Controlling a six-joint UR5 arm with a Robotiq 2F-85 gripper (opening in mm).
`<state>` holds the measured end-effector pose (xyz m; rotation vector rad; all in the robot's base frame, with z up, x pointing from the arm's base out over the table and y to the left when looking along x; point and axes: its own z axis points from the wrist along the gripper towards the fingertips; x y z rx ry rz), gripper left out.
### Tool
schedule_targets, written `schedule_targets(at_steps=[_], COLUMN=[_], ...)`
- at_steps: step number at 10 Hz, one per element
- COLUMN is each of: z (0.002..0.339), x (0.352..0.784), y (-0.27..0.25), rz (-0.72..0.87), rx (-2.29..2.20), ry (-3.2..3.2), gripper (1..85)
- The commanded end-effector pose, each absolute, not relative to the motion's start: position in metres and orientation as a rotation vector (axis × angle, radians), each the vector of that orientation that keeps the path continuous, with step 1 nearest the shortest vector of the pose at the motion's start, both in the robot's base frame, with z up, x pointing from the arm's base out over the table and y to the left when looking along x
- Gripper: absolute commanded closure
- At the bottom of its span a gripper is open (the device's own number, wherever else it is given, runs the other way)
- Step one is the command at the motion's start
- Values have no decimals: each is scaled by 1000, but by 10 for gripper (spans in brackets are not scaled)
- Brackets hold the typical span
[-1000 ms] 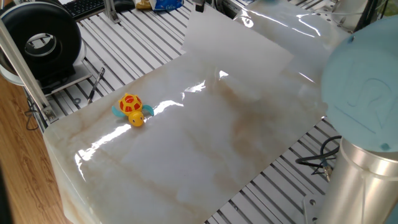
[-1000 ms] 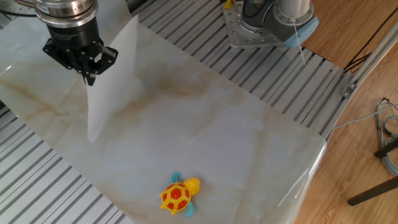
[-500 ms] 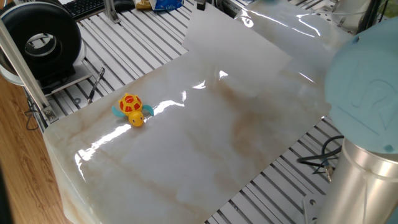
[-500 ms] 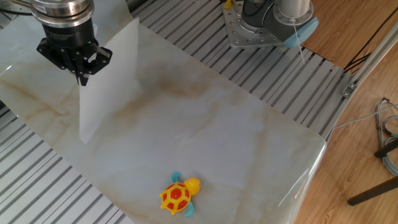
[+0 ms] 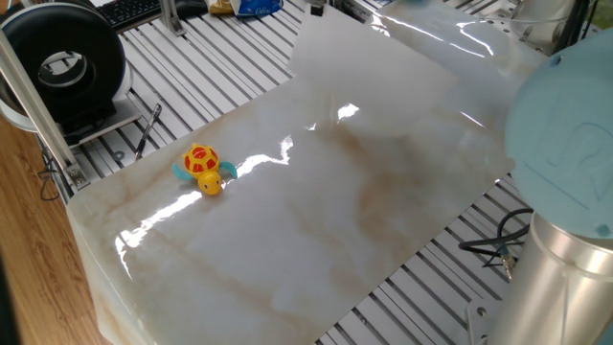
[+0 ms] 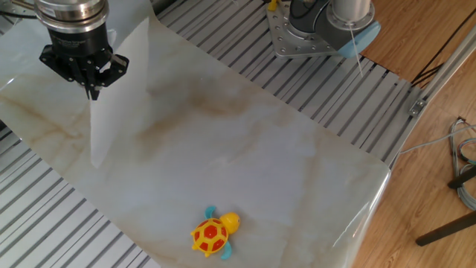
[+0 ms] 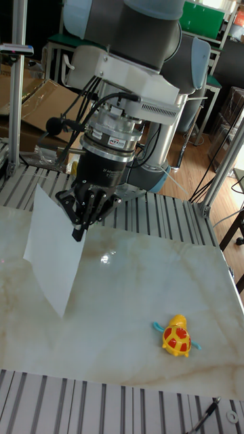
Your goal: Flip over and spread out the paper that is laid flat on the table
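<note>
The paper point(image 6: 123, 97) is a thin white sheet hanging nearly upright above the left part of the table point(image 6: 260, 164). My gripper point(image 6: 91, 93) is shut on its upper edge, fingers pointing down. In the tall fixed view the gripper point(image 7: 76, 234) pinches the paper point(image 7: 54, 264) at its top right corner, and the sheet droops toward the marble table point(image 7: 135, 305). From the opposite side the paper point(image 5: 374, 62) shows as a pale raised sheet at the far end of the table point(image 5: 287, 259); the gripper is hidden there.
A yellow and orange toy turtle point(image 6: 212, 233) sits near the table's edge, also seen as the turtle point(image 5: 202, 169) point(image 7: 177, 337). The robot base point(image 6: 320, 26) stands on ribbed rails behind. A black round device point(image 5: 67, 62) and wooden floor point(image 5: 19, 240) flank the table.
My gripper has carried the paper further left and slightly back in the other fixed view. The hanging sheet swung with it. The turtle has not moved.
</note>
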<state>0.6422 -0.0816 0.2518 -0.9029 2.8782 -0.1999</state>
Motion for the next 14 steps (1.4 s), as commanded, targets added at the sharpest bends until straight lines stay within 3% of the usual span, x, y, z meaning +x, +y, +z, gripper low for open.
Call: schedule_targets(at_steps=[1, 4, 9, 10, 12, 13, 14], z=[244, 234, 222, 220, 220, 220, 221], x=[648, 651, 656, 656, 656, 658, 658], y=[-65, -41, -35, -35, -33, -33, -31], rz=[-98, 47, 73, 78, 85, 80, 85], rx=[-820, -707, -672, -665, -724, -742, -761], ry=[2875, 2890, 2891, 2898, 2879, 2867, 2860], gripper=[847, 847, 847, 807, 303, 263, 153])
